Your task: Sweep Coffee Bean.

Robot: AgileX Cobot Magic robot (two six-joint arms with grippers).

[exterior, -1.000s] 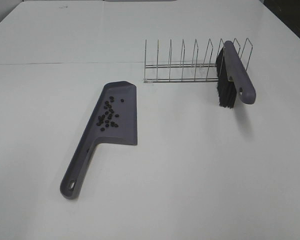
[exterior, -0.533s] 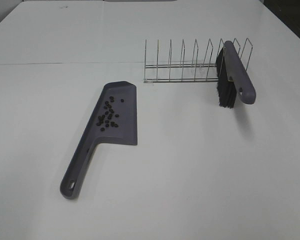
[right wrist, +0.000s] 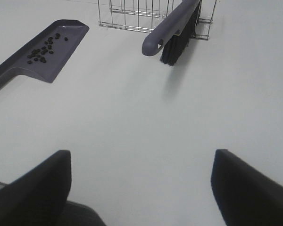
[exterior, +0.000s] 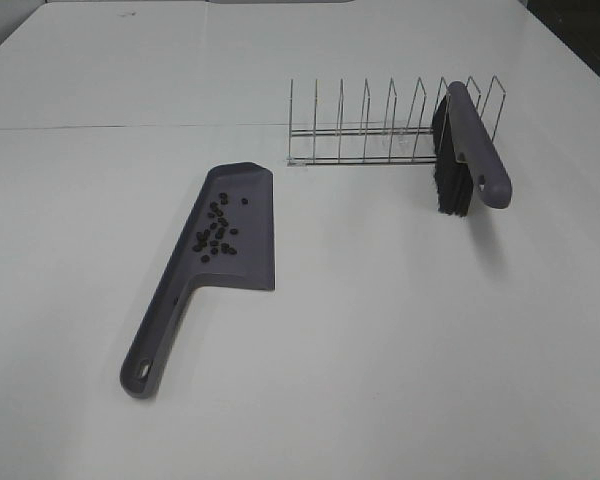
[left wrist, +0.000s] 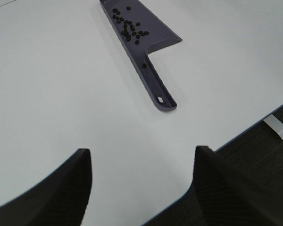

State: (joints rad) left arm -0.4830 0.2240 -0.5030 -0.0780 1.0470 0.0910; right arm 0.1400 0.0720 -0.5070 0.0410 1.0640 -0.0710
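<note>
On the white surface (exterior: 380, 350) I see the grey-purple dustpan (exterior: 242, 240) lying flat, and the coffee bean (exterior: 216, 232) cluster is inside its pan, gathered near the middle, with one bean a little apart toward the far edge. The handle of the dustpan points toward the near left, and it has a small oval hole at its end. Behind it stands a wire rack (exterior: 365, 125) with thin upright dividers; the brush (exterior: 465, 150) leans in the right end of this rack, its black bristles hanging down and its grey-purple handle coming forward over the surface. The other slots of the rack hold nothing that I can see. The high camera shows no arm at all. My left wrist camera gives me the left pincer (left wrist: 141, 183) released, its two dark fingers spread wide over the bare surface near the edge, with the dustpan and beans well apart from it; this view also shows the dark floor beyond the surface edge. My right wrist camera shows the right pincer (right wrist: 141, 183) also released and wide, grasping nothing, with the brush, the rack and the dustpan far ahead of it.
</note>
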